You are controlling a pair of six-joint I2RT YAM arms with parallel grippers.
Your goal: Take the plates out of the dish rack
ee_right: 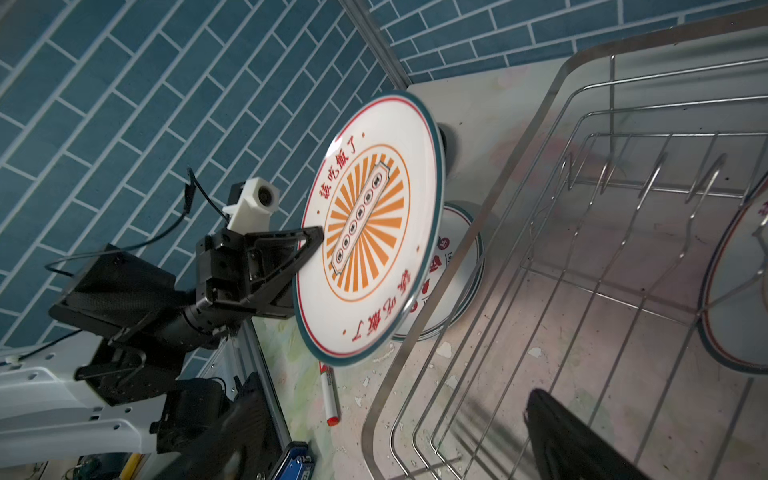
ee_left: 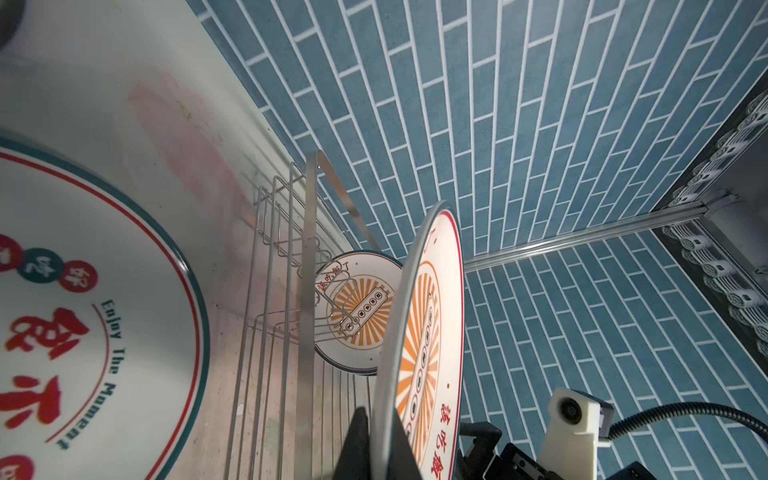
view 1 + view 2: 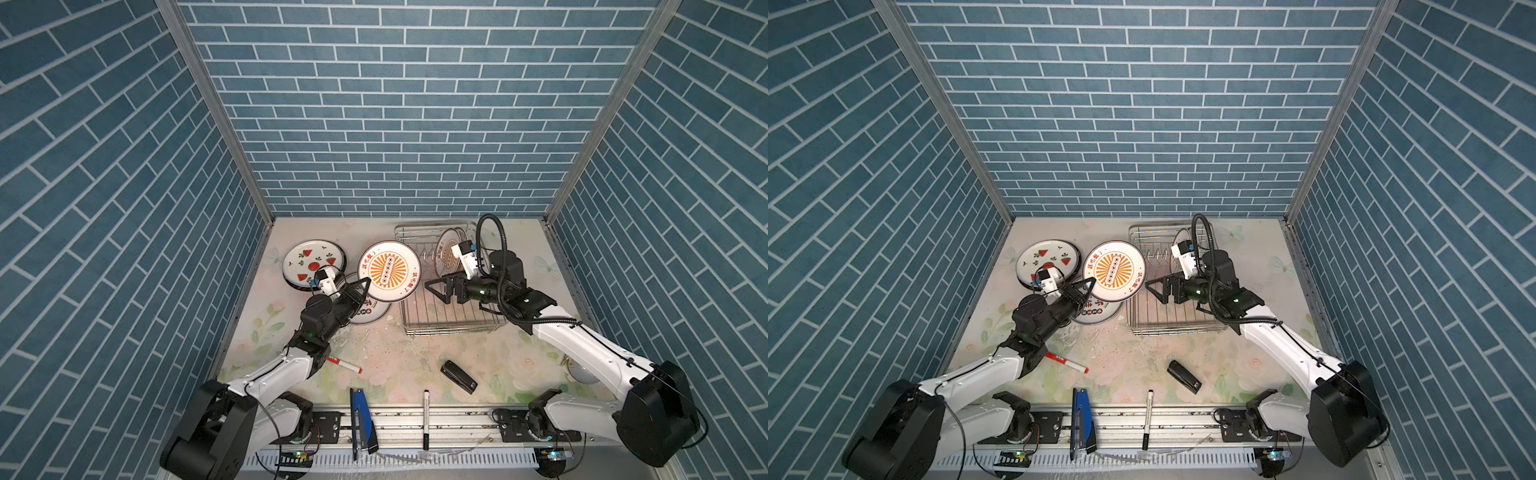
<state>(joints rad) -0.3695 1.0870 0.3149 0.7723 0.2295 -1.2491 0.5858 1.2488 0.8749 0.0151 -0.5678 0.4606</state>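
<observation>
My left gripper [image 3: 365, 286] [image 2: 378, 449] is shut on the rim of an orange sunburst plate [image 3: 390, 271] [image 3: 1114, 271] [image 2: 432, 332] [image 1: 370, 224]. It holds this plate tilted in the air, left of the dish rack [image 3: 446, 324] [image 3: 1167, 322] [image 1: 582, 257]. Partly below it on the table lies a plate with red characters [image 3: 370, 313] [image 2: 83, 311]. A watermelon plate [image 3: 313, 262] lies further left. Two plates stand in the rack's prongs. My right gripper [image 3: 436, 291] [image 3: 1156, 289] [image 1: 390, 399] hangs open over the rack, holding nothing.
On the front of the table lie a red marker [image 3: 344, 365], a black stapler [image 3: 458, 376], a blue stapler [image 3: 361, 419] and a black marker [image 3: 426, 419]. Blue tiled walls close in the left, back and right sides.
</observation>
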